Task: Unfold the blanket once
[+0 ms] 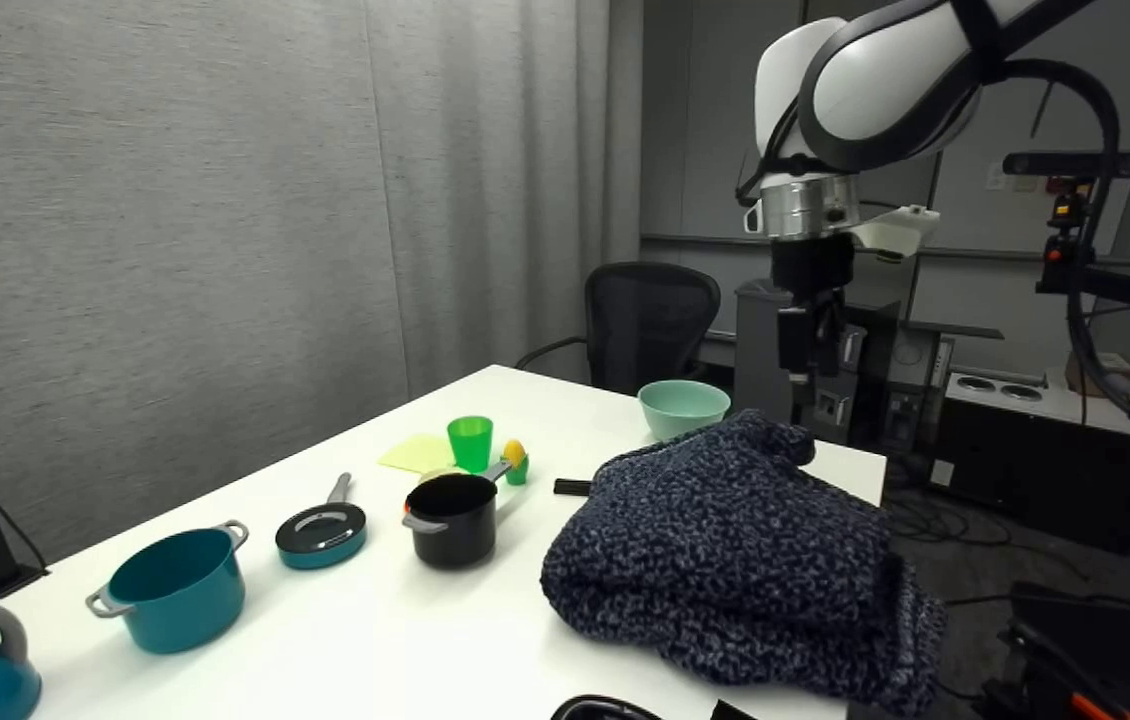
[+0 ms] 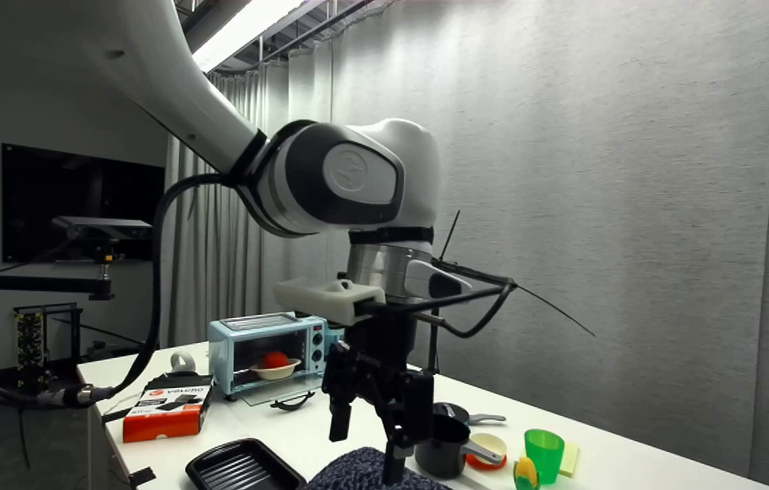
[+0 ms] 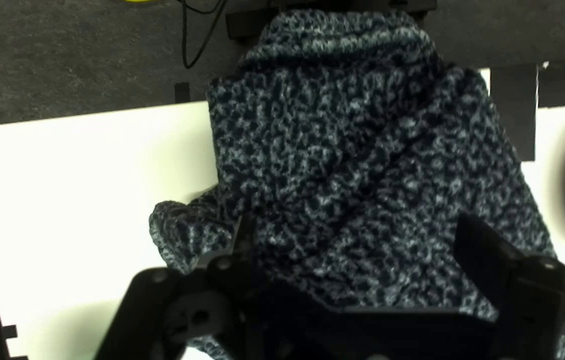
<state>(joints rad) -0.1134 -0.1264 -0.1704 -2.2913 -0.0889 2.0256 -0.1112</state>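
A dark navy speckled blanket [image 1: 725, 550] lies in a folded, lumpy heap at the table's edge, and part of it hangs over. In an exterior view only the top of the blanket [image 2: 350, 469] shows at the bottom. The wrist view has the blanket [image 3: 352, 125] across its middle, with a ribbed band at its far end and a small bunched flap at the left. Above it, my gripper [image 3: 356, 227] stands open, fingers wide apart, gripping nothing. From outside, the gripper [image 2: 367, 448] points down over the cloth; whether a fingertip touches it I cannot tell.
Beside the blanket stand a mint bowl [image 1: 683, 410], a black pot [image 1: 455, 530] and a green cup [image 1: 471, 445]. Farther along are a teal pot [image 1: 190, 600] and a small pan [image 1: 322, 540]. A black tray [image 2: 245, 469], a box [image 2: 167, 408] and a toaster oven [image 2: 221, 361] share the table.
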